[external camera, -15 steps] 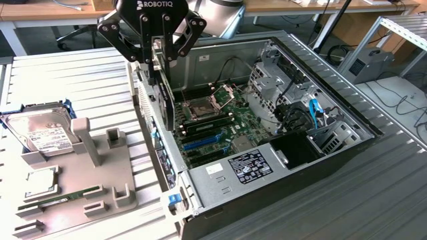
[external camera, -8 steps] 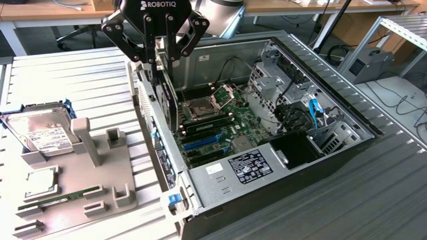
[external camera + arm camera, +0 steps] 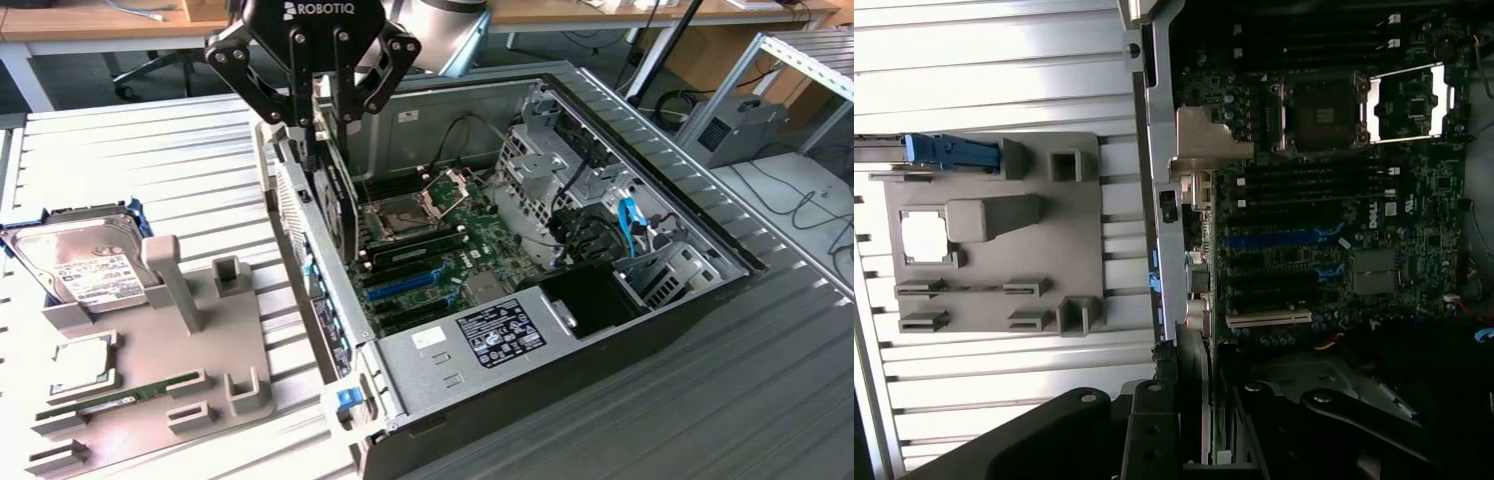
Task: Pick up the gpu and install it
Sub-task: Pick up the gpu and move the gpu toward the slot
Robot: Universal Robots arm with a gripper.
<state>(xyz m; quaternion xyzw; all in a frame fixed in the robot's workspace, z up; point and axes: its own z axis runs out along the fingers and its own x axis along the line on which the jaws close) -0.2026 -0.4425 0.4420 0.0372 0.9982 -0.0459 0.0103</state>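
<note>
gpu (image 3: 342, 205) in pincer (image 3: 318, 142); hdd (image 3: 87, 265) in ext view.

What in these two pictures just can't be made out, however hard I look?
- The gpu, exterior view: held at a slant in the pincer, so its fan side is partly hidden.
- The motherboard, wrist view: partly covered by the pincer's dark links.
- The hard drive label, exterior view: print too small to read.
- The arm, exterior view: cut off by the top edge.

Open computer case (image 3: 607, 365) with exposed motherboard (image 3: 454, 235), beside a grey tray (image 3: 200, 350) with a hard drive (image 3: 83, 265) and RAM stick (image 3: 127, 394).
</note>
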